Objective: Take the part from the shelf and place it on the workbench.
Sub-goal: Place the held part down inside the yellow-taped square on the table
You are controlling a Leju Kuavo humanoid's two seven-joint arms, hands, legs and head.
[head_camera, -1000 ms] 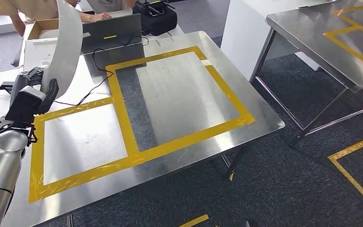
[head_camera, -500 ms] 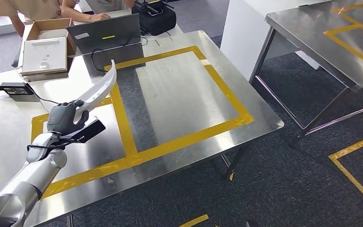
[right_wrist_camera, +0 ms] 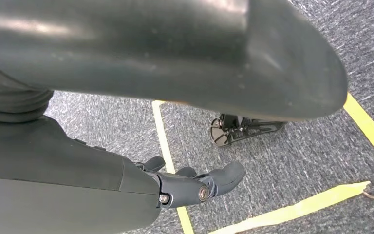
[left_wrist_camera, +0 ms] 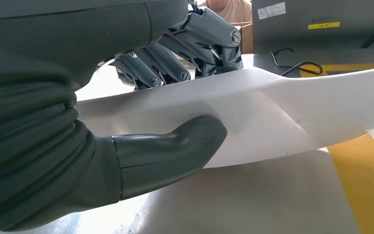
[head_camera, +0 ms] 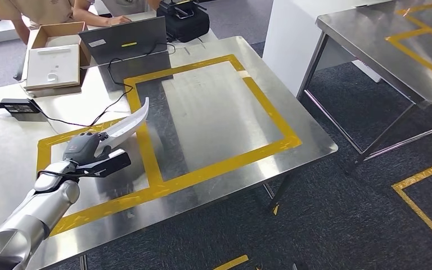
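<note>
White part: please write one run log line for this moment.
left hand: grips white part | part: above workbench, not released | right hand: holds nothing, over floor

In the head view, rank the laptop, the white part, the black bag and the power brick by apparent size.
1. Laptop
2. White part and black bag: alike, and the part sits nearer the camera in the left hand, so unranked
3. Power brick

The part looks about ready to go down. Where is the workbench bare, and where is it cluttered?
The workbench is bare inside the big taped square and the smaller one below the left hand gripping the part. The far edge is crowded: box, laptop, adapter with cable.
</note>
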